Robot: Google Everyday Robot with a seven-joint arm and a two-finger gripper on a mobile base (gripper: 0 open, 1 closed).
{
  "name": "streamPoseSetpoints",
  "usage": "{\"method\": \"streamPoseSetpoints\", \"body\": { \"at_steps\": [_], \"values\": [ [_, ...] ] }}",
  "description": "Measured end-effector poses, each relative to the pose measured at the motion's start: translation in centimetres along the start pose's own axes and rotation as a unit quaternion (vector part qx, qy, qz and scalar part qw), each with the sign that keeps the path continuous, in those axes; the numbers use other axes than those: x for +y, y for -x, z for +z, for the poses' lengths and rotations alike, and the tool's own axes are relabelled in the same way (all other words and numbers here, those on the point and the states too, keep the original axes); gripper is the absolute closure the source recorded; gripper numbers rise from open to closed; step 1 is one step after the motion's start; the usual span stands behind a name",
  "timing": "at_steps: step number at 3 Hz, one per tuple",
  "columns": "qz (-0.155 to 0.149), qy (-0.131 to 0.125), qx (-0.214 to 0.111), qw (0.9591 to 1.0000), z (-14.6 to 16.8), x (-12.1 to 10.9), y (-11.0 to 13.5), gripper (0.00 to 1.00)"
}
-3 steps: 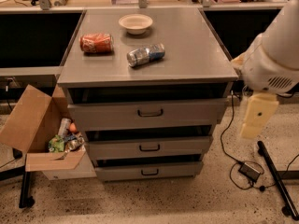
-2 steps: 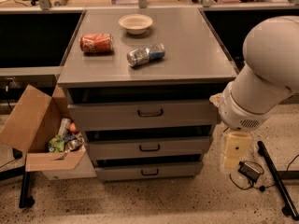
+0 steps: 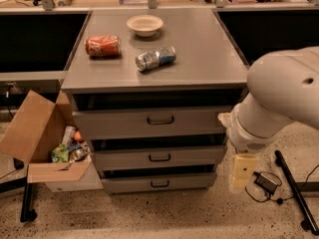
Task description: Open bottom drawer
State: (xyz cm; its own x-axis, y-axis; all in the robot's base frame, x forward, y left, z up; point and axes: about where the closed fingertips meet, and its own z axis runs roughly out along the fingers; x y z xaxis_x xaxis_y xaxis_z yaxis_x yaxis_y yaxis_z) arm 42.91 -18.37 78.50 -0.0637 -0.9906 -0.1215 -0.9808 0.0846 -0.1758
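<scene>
In the camera view, the arm (image 3: 281,96) has swung in from the right and dropped. The gripper (image 3: 243,172) now hangs lower and nearer the right edge of the cabinet (image 3: 204,59) than a second ago, roughly level with the middle drawer (image 3: 124,159). Whether it is open or closed cannot be told. The bottom drawer (image 3: 129,184) sits at the cabinet's foot and looks shut. Its dark handle (image 3: 160,183) is untouched, well to the gripper's left. The approach seems under way, and the gripper probably needs to sink further and move left to reach that handle.
</scene>
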Motion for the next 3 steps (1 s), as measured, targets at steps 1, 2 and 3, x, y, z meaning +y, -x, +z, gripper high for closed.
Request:
{"method": "streamPoseSetpoints", "body": {
  "at_steps": [1,2,3],
  "values": [
    [-0.024,0.028,-0.025,0.999,8.1,1.5,-0.5,0.0],
    [-0.023,0.028,-0.022,0.9991,8.4,1.5,-0.5,0.0],
    [-0.02,0.031,-0.012,0.9992,9.6,1.7,-0.8,0.0]
  ]
}}
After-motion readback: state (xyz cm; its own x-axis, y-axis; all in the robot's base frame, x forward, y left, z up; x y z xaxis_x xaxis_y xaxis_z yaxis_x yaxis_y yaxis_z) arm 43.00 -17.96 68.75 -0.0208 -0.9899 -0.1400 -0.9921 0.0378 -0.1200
